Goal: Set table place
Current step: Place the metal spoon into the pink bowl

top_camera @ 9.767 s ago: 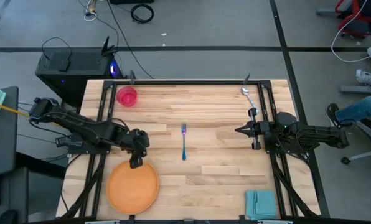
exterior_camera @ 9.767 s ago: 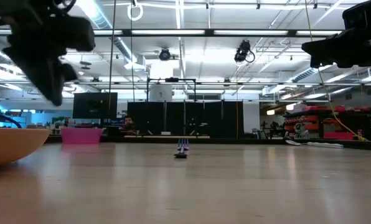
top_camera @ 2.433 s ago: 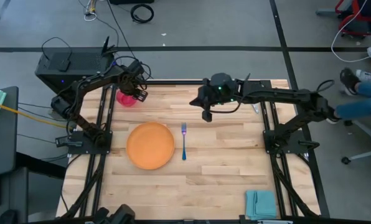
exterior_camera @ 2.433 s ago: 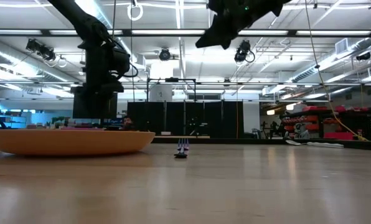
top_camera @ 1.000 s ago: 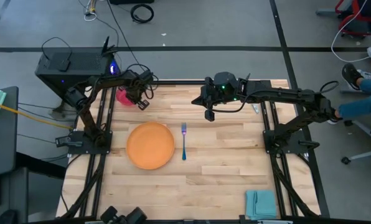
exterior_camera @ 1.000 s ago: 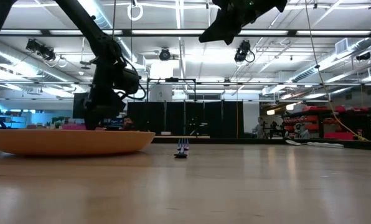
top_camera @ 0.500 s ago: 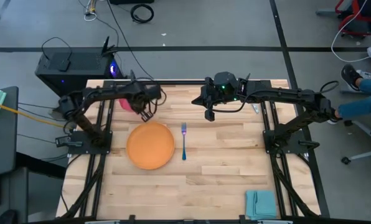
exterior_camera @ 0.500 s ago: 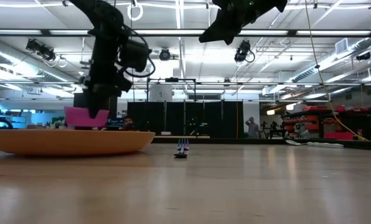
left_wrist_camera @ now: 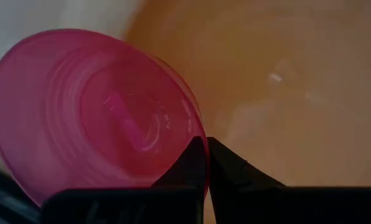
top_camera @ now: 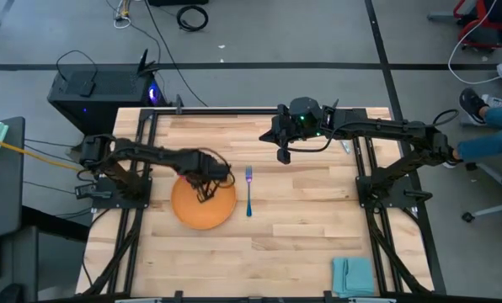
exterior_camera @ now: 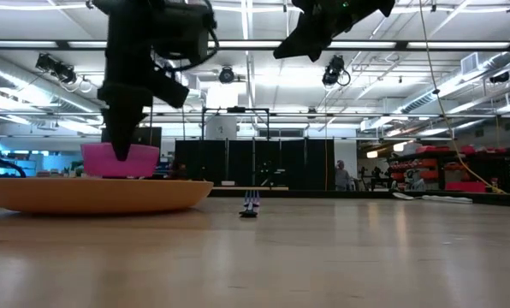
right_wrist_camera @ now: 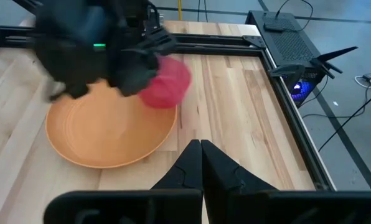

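Observation:
The round orange plate (top_camera: 202,207) lies on the wooden table (top_camera: 318,236), left of centre. My left gripper (top_camera: 205,183) hangs over the plate's far part, shut on the pink cup (exterior_camera: 120,160), which the arm hides in the high view. The cup (right_wrist_camera: 167,84) also shows in the right wrist view, beside the plate (right_wrist_camera: 104,140). The blue-handled fork (top_camera: 248,190) lies flat just right of the plate. My right gripper (top_camera: 283,155) hangs shut and empty, high over the table's far middle. My left gripper pinches the cup's wall at the rim (left_wrist_camera: 195,127), one finger inside and one outside. The fingers come from above, pointing down. The cup hangs upright below them, mouth up, low over the plate (left_wrist_camera: 285,87); whether its bottom touches the plate I cannot tell.
A folded teal napkin (top_camera: 353,275) lies at the near right corner. Black rails (top_camera: 362,160) run along the table's left and right sides. Bare planks lie between the fork and the right rail and along the near edge.
My left gripper has carried the pink cup from the table's far left corner toward the near and right, lifting it clear, and now holds it over the orange plate. The cup has stayed upright.

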### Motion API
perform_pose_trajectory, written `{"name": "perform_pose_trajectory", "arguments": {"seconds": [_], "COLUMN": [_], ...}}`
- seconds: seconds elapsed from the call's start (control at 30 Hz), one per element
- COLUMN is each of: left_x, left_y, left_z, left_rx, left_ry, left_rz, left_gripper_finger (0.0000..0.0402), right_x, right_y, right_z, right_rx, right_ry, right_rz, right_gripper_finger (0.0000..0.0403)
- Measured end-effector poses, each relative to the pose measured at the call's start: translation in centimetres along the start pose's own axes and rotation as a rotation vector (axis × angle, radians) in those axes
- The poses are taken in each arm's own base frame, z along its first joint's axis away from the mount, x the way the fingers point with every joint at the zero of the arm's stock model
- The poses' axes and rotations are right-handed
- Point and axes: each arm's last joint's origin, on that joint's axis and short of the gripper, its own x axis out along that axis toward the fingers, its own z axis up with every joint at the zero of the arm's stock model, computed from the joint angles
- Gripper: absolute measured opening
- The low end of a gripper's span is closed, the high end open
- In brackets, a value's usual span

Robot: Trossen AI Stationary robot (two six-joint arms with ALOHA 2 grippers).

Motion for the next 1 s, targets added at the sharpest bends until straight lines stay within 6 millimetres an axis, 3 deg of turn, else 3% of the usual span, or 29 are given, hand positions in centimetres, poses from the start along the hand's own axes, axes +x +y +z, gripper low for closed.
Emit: {"name": "perform_pose_trajectory", "arguments": {"seconds": [0.13,0.37,0.63,0.77,1.0], "left_x": [-0.5,-0.8,0.4,0.5,0.5], "left_y": [-2.4,-5.2,-5.9,-6.0,-6.0], "left_z": [-1.0,-1.0,-0.9,-0.9,-1.0], "left_rx": [0.034,0.068,0.084,0.086,0.087], "left_ry": [-0.032,-0.133,-0.078,-0.051,-0.042], "left_rz": [-0.04,-0.151,-0.147,-0.194,-0.196], "left_gripper_finger": [0.0007,0.0015,0.0013,0.0026,0.0012], "right_x": [0.0,0.0,0.0,0.0,0.0], "right_y": [0.0,0.0,0.0,0.0,0.0], "right_z": [0.0,0.0,0.0,0.0,0.0], "right_rx": [0.0,0.0,0.0,0.0,0.0], "right_ry": [0.0,0.0,0.0,0.0,0.0], "right_rz": [0.0,0.0,0.0,0.0,0.0], "right_gripper_finger": [0.0002,0.0002,0.0002,0.0002,0.0002]}}
